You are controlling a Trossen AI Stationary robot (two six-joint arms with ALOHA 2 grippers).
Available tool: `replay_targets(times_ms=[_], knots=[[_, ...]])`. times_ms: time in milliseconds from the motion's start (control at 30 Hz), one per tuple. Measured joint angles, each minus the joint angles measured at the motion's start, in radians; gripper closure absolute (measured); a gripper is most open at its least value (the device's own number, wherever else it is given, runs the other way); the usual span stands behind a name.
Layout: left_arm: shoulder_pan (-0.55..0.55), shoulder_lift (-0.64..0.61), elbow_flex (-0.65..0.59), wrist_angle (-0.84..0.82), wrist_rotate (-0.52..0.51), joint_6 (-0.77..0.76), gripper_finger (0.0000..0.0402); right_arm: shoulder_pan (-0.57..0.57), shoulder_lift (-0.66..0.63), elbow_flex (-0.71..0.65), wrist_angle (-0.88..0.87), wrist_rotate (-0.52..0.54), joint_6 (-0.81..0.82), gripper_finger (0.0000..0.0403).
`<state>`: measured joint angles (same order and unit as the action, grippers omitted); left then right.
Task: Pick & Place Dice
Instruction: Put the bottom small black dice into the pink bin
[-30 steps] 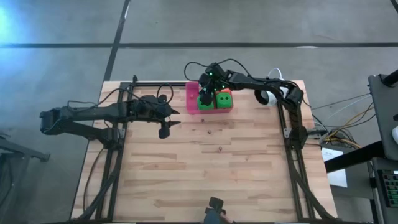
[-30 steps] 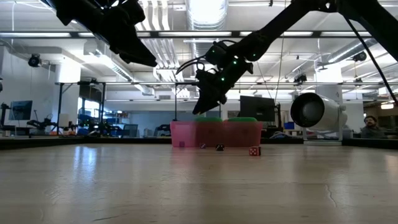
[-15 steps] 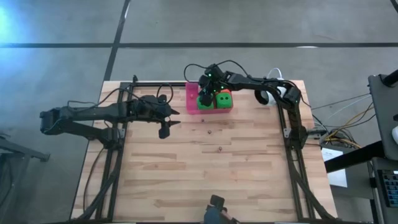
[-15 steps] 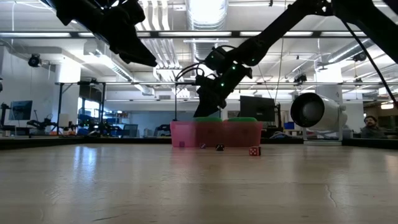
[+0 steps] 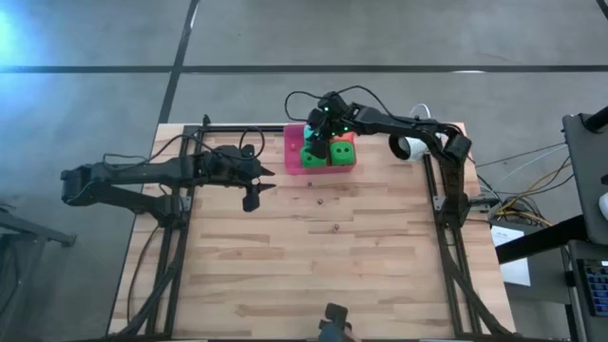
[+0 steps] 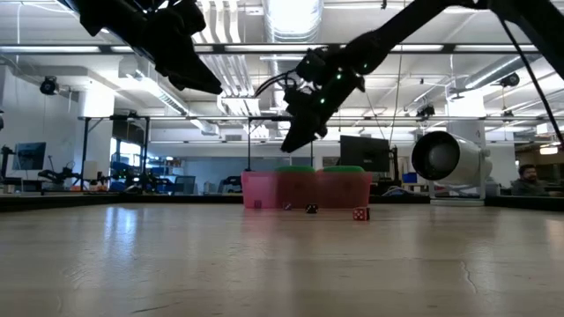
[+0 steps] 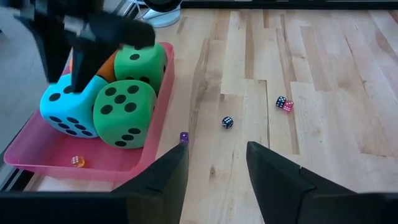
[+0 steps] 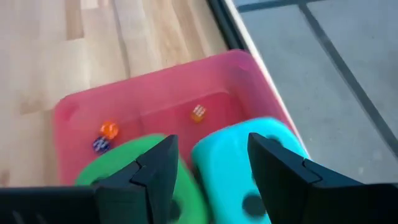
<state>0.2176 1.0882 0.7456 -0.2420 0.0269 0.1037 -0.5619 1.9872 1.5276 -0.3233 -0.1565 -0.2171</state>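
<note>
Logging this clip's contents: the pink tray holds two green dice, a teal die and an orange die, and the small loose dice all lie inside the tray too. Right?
Not quite. The big dice sit in the pink tray as you say, but the left wrist view shows several small dice outside it on the wooden table, with only a few tiny ones inside.

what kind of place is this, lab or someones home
Most likely a robotics lab or workshop: exposed ceiling ducts and strip lights, monitors on benches behind, and a wooden table with two robot arms.

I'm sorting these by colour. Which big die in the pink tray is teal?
The teal die, the only blue-toned one, beside a green die at the pink tray's outer edge.
</note>
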Motion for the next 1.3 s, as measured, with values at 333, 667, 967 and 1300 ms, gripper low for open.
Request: replay_targets(times_ms=[333,667,967,1300], knots=[[0.0,0.0,0.0,-0.007,0.0,0.0,0.0228,0.146,-0.17,-0.011,-0.33,0.001,-0.091,0.0223],[0.0,0.0,0.0,-0.006,0.0,-0.003,0.0213,0.379,-0.255,-0.157,-0.394,-0.002,-0.147,0.0231],[0.0,0.0,0.0,-0.002,0.0,-0.003,0.0202,0.432,-0.258,-0.356,-0.325,-0.001,-0.155,0.0236],[0.0,0.0,0.0,-0.002,0.0,-0.002,0.0191,0.449,-0.257,-0.485,-0.187,-0.005,-0.236,0.025]])
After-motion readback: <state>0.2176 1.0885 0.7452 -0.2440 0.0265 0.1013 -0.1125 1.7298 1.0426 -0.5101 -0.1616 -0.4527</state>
